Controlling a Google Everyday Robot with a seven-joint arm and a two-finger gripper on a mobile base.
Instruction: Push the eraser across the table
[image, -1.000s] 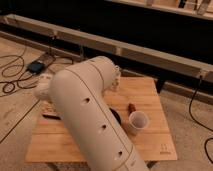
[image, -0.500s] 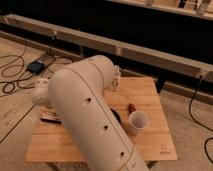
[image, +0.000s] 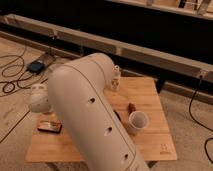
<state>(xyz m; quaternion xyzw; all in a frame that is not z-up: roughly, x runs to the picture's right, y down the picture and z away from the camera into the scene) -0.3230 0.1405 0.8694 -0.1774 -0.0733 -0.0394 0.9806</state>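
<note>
- Camera view: the eraser (image: 49, 127) lies flat near the left edge of the desk (image: 150, 100), well apart from the paper cup (image: 138, 120).
- The pincer (image: 39, 97) hangs just above and behind the eraser; I cannot tell how it is set.
- The big white arm (image: 92, 120) hides the desk's middle.
- Judgement: the eraser looks light, stiff and grippy on wood; press against a long dark edge, low, so it slides without tipping.

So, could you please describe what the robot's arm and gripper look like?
The arm is a fat, smooth off-white cylinder with a rounded end and a row of small dark holes. The gripper, at the light wooden table's left edge, is a whitish rounded housing.
</note>
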